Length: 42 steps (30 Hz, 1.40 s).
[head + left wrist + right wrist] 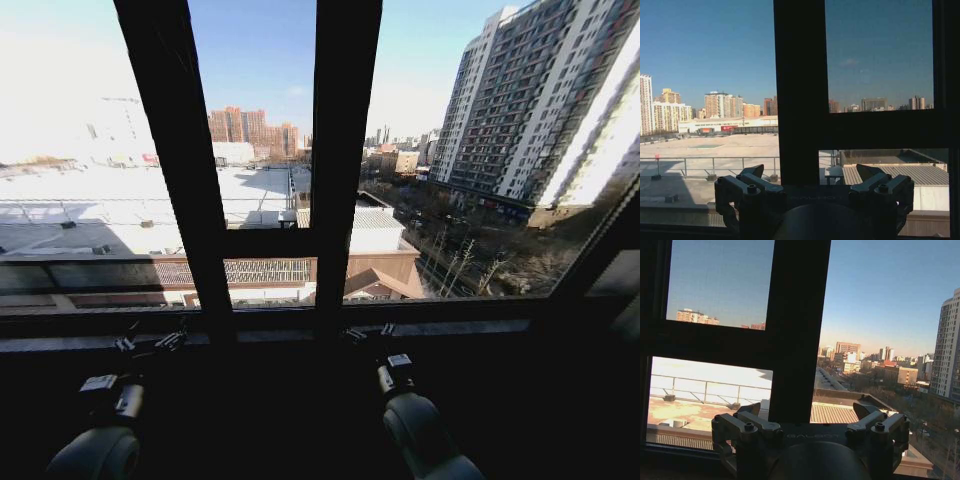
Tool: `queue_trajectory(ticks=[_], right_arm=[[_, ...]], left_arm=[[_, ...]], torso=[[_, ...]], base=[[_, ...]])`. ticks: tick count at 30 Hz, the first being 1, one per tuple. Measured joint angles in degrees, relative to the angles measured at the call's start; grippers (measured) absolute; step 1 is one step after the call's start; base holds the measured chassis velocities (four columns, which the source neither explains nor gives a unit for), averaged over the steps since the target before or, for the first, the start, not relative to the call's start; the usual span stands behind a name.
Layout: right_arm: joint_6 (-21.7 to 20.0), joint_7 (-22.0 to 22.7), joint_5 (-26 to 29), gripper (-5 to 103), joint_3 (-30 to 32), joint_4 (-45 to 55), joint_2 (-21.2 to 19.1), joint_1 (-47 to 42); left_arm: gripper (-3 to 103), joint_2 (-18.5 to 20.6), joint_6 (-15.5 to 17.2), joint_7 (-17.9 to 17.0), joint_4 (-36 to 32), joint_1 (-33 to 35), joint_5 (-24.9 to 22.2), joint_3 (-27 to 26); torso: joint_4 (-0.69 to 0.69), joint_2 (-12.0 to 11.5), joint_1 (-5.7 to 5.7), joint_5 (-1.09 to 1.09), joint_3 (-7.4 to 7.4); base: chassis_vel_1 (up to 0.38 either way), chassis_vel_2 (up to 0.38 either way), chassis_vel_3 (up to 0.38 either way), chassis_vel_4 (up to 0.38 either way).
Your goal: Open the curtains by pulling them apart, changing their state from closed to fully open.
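Observation:
The curtains are out of view; bare glass and daylight stand in front of me. My left gripper [150, 342] is held low before the window sill, left of the central frame bar, open with nothing between its fingers [752, 172]. In the left wrist view the left gripper [810, 172] points straight at the glass. My right gripper [368, 333] is at the same height just right of the central bar, also open and empty. The right wrist view has the right gripper [809, 409] facing a dark vertical bar.
Dark window frame bars [345, 150] split the glass into panes, with a slanted bar [175, 150] to the left and a crossbar [265, 243] between them. A dark sill [450, 328] runs below. Rooftops and tall buildings [540, 100] lie outside.

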Motion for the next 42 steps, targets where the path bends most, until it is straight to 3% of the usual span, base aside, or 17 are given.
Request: queue_trajectory(ticks=[24,34,38,42], right_arm=[[0.2,-0.2,-1.3,100,0.3,-1.0,0.8,-0.1],[0.9,-0.3,-2.7,100,-0.3,-2.6,1.5,0.4],[1.1,-0.3,-2.7,100,-0.4,-2.9,1.4,0.5],[1.3,-0.3,-2.8,100,-0.2,-3.0,1.2,0.5]], left_arm=[[100,0.6,-1.0,0.2,2.1,-1.9,0.3,1.7],[100,0.4,-1.8,0.2,3.3,-2.2,0.2,1.5],[100,0.4,-1.9,0.1,3.6,-2.3,0.1,1.4],[100,0.1,-1.9,0.1,3.7,-2.4,0.1,1.6]], torso=[[0.00,0.0,0.03,-0.01,0.01],[0.02,0.0,-0.07,0.04,-0.03],[0.06,0.1,-0.06,-0.04,-0.03],[-0.02,0.0,-0.06,0.00,-0.02]], base=[[0.117,-0.358,-0.114,0.359],[0.350,-0.340,-0.364,0.342],[0.234,-0.144,-0.247,0.262],[-0.002,-0.023,-0.042,0.075]])
